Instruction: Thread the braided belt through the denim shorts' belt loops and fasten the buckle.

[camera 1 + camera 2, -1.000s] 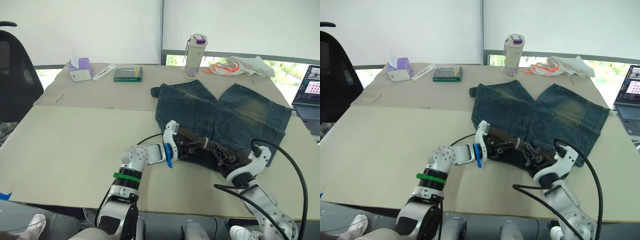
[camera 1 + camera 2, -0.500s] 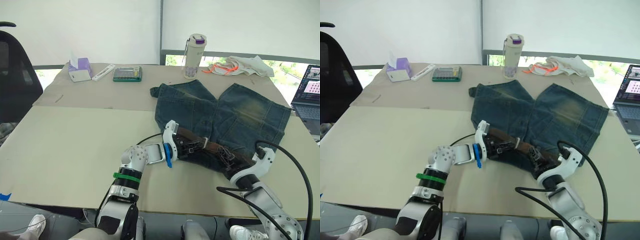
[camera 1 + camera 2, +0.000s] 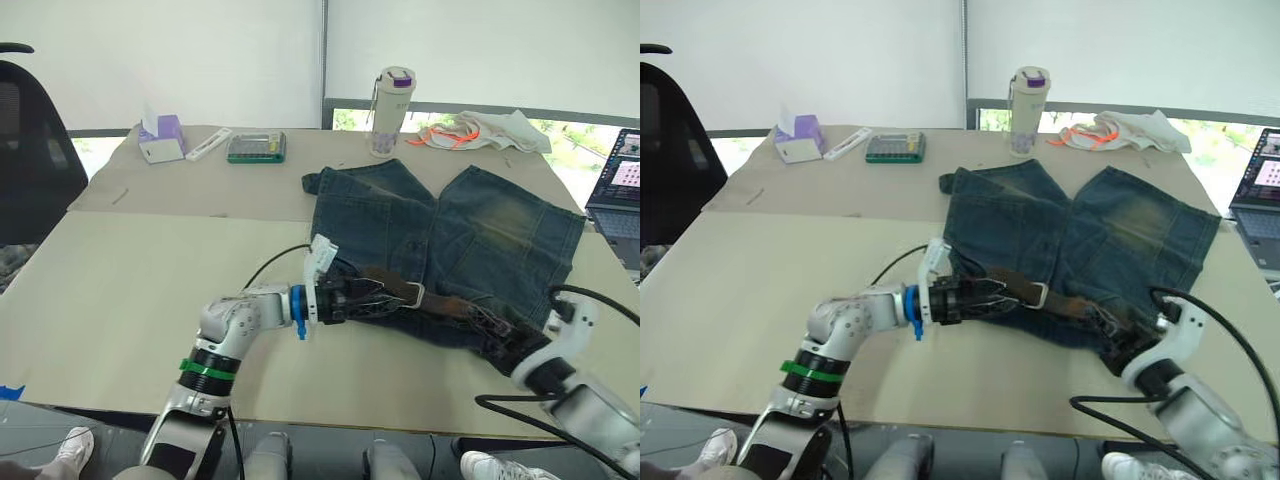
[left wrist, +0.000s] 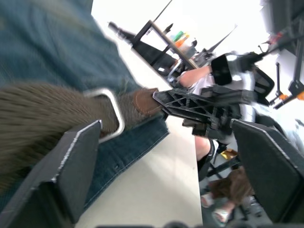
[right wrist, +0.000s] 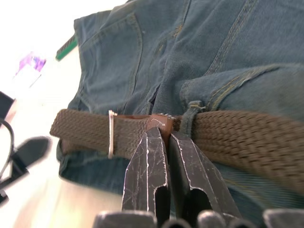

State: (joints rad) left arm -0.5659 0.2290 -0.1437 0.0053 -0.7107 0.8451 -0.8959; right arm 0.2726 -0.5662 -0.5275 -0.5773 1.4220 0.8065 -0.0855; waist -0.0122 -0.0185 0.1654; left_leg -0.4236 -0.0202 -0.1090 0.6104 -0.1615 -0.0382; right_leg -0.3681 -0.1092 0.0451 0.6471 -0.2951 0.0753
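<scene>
The denim shorts (image 3: 440, 215) lie flat on the table, waistband toward me. The braided belt (image 3: 445, 302) runs along the waistband and passes under a belt loop (image 5: 187, 116). Its silver buckle (image 3: 412, 294) rests on the denim at mid-waist. My left gripper (image 3: 385, 298) is open, its fingers (image 4: 71, 175) spread on either side of the strap and buckle (image 4: 114, 114) without touching them. My right gripper (image 5: 161, 130) is shut on the belt's brown leather tip, at the waistband's right part (image 3: 480, 318).
At the back of the table stand a bottle (image 3: 393, 98), a white cloth with orange cord (image 3: 480, 130), a green box (image 3: 255, 147) and a tissue box (image 3: 160, 138). A laptop (image 3: 620, 190) sits at the right edge. A black chair (image 3: 30, 150) stands to the left.
My left gripper has opened and let go of the strap, and its arm has drawn back left. My right gripper has shut on the belt's end.
</scene>
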